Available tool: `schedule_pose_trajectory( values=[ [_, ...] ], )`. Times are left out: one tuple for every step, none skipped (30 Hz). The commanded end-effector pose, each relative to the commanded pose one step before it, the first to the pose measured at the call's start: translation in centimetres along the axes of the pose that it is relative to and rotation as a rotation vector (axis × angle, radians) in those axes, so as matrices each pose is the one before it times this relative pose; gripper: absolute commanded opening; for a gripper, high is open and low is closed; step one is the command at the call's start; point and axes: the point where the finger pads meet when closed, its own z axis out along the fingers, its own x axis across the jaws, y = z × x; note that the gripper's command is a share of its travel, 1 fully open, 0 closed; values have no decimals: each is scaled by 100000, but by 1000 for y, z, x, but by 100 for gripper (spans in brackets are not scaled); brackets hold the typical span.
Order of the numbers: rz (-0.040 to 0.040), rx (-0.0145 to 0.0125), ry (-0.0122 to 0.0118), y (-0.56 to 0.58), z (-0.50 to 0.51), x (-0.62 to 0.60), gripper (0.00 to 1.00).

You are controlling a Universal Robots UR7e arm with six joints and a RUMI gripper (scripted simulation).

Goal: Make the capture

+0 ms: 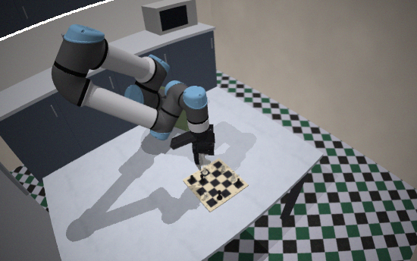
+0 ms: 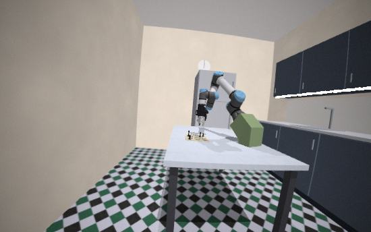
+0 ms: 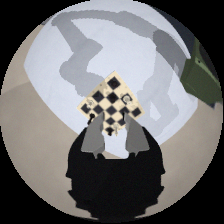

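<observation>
A small chessboard (image 1: 228, 197) (image 2: 196, 139) (image 3: 114, 75) lies on the white table (image 1: 114, 197) (image 2: 216, 153), toward its right side. Several black and white pieces stand on it, among them a white piece (image 1: 205, 172) near the far-left edge, a black piece (image 1: 192, 178) at the left corner, a black piece (image 1: 238, 183) at the right and a black piece (image 1: 220, 194) at the front. My gripper (image 1: 201, 164) (image 2: 201, 124) (image 3: 113, 112) points down above the board's far-left edge. Its fingers are narrowed with a clear gap and nothing between them.
The arm's green base block (image 2: 247, 129) (image 3: 200, 75) stands at the table's back side. A counter with a microwave (image 1: 170, 16) runs behind the table. The table's right edge (image 1: 303, 171) is close to the board.
</observation>
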Motion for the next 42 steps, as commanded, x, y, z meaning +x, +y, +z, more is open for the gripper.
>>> schedule_pose_trajectory(
  values=[
    [26, -61, -54, 14, -23, -18, 25],
    [0, 0, 0, 0, 0, 0, 25],
    [0, 0, 0, 0, 0, 0, 25],
    [0, 0, 0, 0, 0, 0, 25],
    [0, 0, 0, 0, 0, 0, 25],
    [0, 0, 0, 0, 0, 0, 25],
    [0, 0, 0, 0, 0, 0, 25],
    [0, 0, 0, 0, 0, 0, 25],
    [0, 0, 0, 0, 0, 0, 25],
    [0, 0, 0, 0, 0, 0, 25],
    [0, 0, 0, 0, 0, 0, 25],
    [0, 0, 0, 0, 0, 0, 25],
    [0, 0, 0, 0, 2, 0, 25],
    [0, 0, 0, 0, 4, 0, 25],
    [0, 0, 0, 0, 8, 0, 25],
    [0, 0, 0, 0, 12, 0, 25],
    [0, -1, 0, 0, 18, 0, 25],
    [0, -1, 0, 0, 24, 0, 25],
    [0, -1, 0, 0, 30, 0, 25],
    [0, -1, 0, 0, 37, 0, 25],
    [0, -2, 0, 0, 45, 0, 25],
    [0, -2, 0, 0, 53, 0, 25],
    [0, 0, 0, 0, 0, 0, 25],
    [0, 0, 0, 0, 0, 0, 25],
    [-1, -2, 0, 0, 61, 0, 25],
    [-1, -2, -1, -1, 69, 0, 25],
    [-1, -3, -1, -1, 77, 0, 25],
    [0, -1, 0, 0, 86, 0, 25],
    [0, 0, 1, 0, 94, 0, 25],
    [0, 0, 0, 0, 102, 0, 25],
    [0, 0, 0, -1, 109, 0, 25],
    [0, 0, -1, -1, 116, 0, 25],
    [0, 0, 1, 0, 124, 0, 25],
    [0, 0, 0, 0, 130, 0, 25],
    [0, 0, -1, -1, 136, 0, 25],
    [0, 0, 0, -1, 141, 0, 25],
    [0, 0, 1, 0, 147, 0, 25],
    [0, 0, 0, -1, 151, 0, 25],
    [0, 0, -1, -1, 154, 0, 25],
    [0, 0, 0, 0, 0, 0, 25],
    [0, 0, 0, 0, 0, 0, 25],
    [0, 0, 1, 0, 158, 0, 25]
  ],
)
